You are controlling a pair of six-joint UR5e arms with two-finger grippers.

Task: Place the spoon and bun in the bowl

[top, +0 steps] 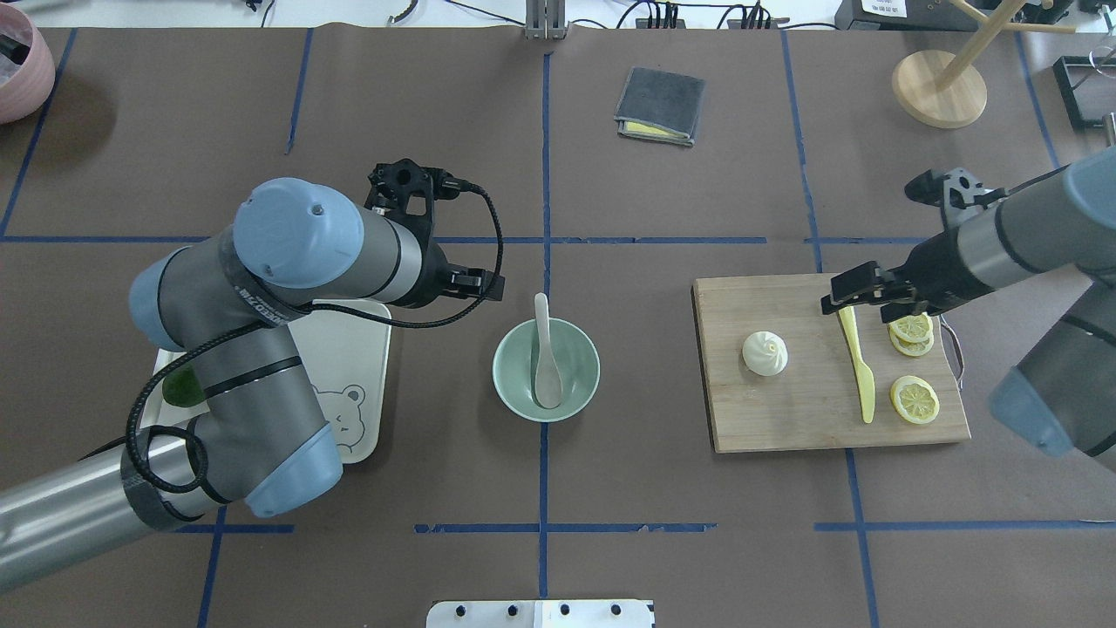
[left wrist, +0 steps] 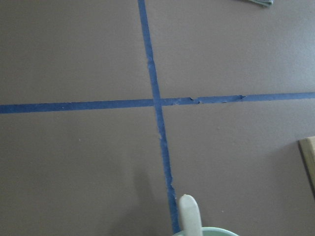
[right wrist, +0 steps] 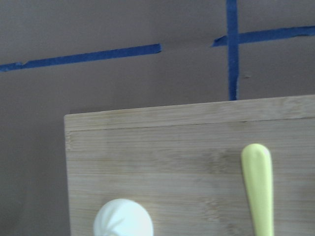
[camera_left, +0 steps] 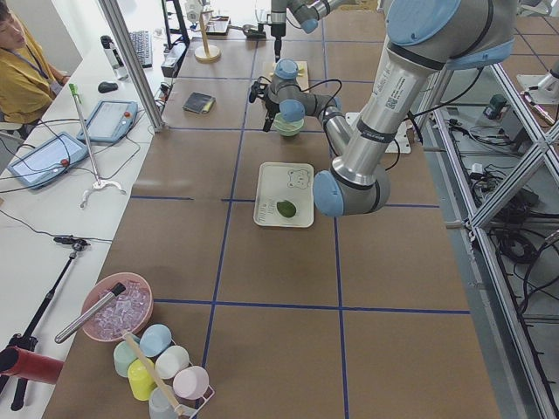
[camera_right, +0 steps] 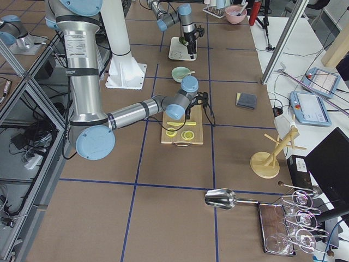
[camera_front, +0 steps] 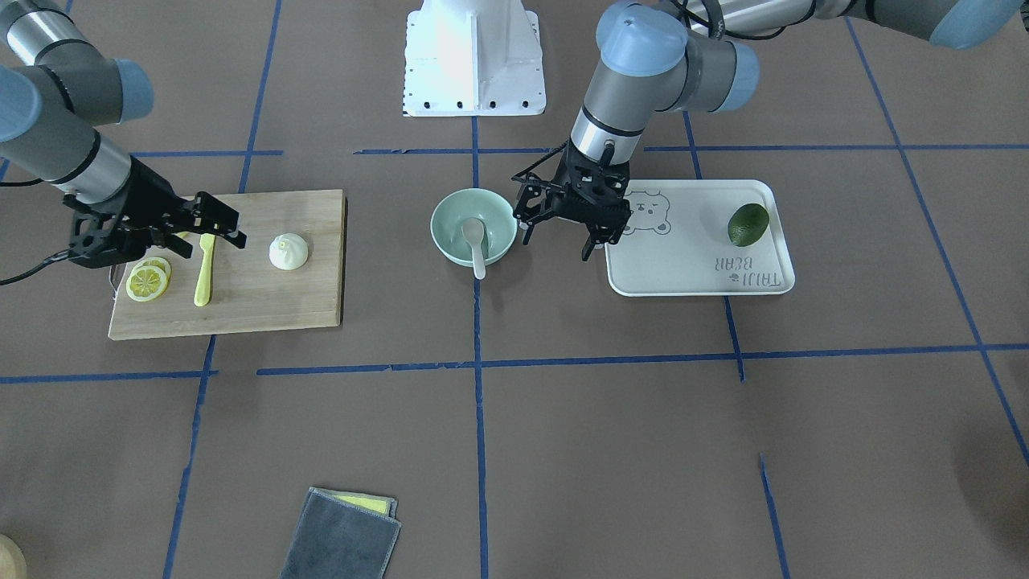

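Though beside the bowl (camera_front: pixel 447 244), left fingers (camera_front: pixel 592 241) gape.

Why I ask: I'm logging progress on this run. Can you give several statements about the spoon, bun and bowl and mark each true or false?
1. The spoon lies in the bowl. True.
2. The bun is in the bowl. False: it sits on the wooden board.
3. The avocado lies on the tray. True.
4. The left gripper holds the spoon. False: it is open and empty, beside the bowl.
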